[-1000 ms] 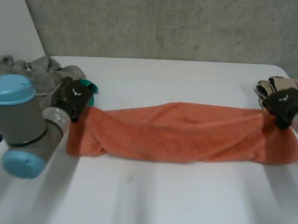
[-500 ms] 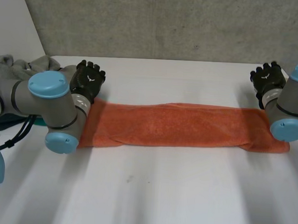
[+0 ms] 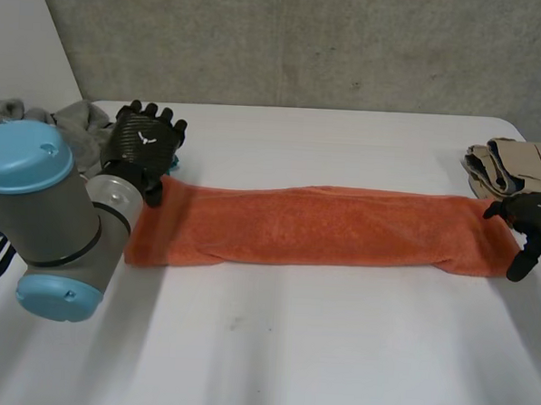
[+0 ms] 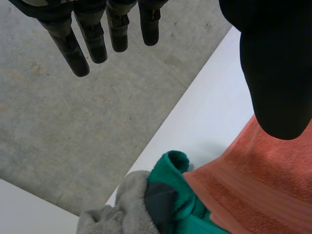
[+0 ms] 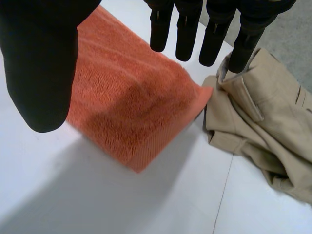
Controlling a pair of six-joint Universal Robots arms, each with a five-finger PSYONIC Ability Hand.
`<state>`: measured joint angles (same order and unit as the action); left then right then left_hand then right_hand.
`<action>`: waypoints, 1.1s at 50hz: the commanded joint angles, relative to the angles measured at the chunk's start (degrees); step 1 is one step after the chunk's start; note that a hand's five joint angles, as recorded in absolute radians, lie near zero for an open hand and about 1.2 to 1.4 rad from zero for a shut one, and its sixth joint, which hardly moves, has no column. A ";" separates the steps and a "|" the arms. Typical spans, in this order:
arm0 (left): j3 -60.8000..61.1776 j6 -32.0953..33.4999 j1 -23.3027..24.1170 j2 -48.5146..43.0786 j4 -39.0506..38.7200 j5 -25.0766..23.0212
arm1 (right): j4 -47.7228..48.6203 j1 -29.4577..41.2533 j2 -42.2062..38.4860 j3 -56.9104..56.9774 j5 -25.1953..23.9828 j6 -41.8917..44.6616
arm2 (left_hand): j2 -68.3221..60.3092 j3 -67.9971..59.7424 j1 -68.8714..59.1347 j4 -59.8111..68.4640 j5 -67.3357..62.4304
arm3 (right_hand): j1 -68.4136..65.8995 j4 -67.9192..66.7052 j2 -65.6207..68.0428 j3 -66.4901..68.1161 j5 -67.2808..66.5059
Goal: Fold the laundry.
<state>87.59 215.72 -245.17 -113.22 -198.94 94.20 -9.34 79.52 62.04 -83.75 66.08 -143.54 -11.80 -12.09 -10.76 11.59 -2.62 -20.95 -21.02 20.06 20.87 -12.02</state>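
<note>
Seemingly lengthwise-folded, the orange towel (image 3: 324,228) is spread between the open left robot hand (image 3: 144,143) and open right robot hand (image 3: 535,215), ungripped; one end must be grasped next.

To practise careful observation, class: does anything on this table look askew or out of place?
Nothing is spilled or damaged. The folded orange towel has an uneven near edge, puckered toward both ends. A teal cloth and a crumpled beige garment lie right against its ends.
</note>
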 commanded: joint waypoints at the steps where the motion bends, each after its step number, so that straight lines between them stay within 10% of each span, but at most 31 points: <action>1: -1.02 -0.03 1.19 -1.04 -0.13 0.02 | 8.71 -0.86 -6.21 -0.10 -0.95 0.20 | 1.80 2.09 0.76 -1.59 2.62 | -5.78 -5.71 6.67 5.85 -4.71; 7: -0.76 -0.12 1.89 -1.04 -1.89 0.19 | 11.28 -1.04 -9.39 2.09 0.01 0.02 | 1.80 2.09 0.76 -1.59 2.62 | -59.05 -58.98 59.94 59.12 -57.98; 23: 3.02 -0.12 2.68 2.39 -2.16 0.19 | 13.91 -9.56 -1.65 4.73 8.89 16.26 | 1.80 2.09 0.76 -1.59 2.62 | -59.05 -58.98 59.94 59.13 -57.98; 29: 4.51 -0.21 2.60 3.26 -2.16 0.28 | 13.91 2.63 -0.95 5.08 8.19 16.82 | 1.80 2.09 0.76 -1.59 2.62 | -59.05 -58.98 59.94 59.13 -57.98; 31: 4.78 -0.21 2.59 3.44 -2.24 0.28 | 13.74 6.25 0.10 4.56 8.02 12.87 | 1.80 2.09 0.76 -1.59 2.62 | -2.45 -2.38 3.34 2.52 -1.38; 33: 5.22 -0.21 2.59 4.06 -2.16 0.37 | 13.65 6.78 1.24 3.68 7.49 9.53 | 1.80 2.09 0.76 -1.59 2.62 | 8.66 8.73 -7.77 -8.59 9.73; 41: 5.66 -1.79 3.03 5.82 -2.24 0.19 | 13.04 3.29 2.12 -0.54 1.08 -8.22 | 1.80 2.09 0.76 -1.59 2.62 | 4.16 4.22 -3.26 -4.08 5.22; 55: 6.36 -2.23 4.44 5.12 -2.33 0.19 | 9.96 -2.09 -7.63 1.83 -2.53 -9.82 | 1.80 2.09 0.76 -1.59 2.62 | -6.96 -6.89 7.86 7.04 -5.89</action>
<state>93.65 213.45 -241.49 -107.44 -201.15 94.39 0.87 77.85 59.25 -84.11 63.78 -154.07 -11.80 -12.09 -10.76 11.60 -2.62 -21.51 -21.65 20.53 21.50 -12.47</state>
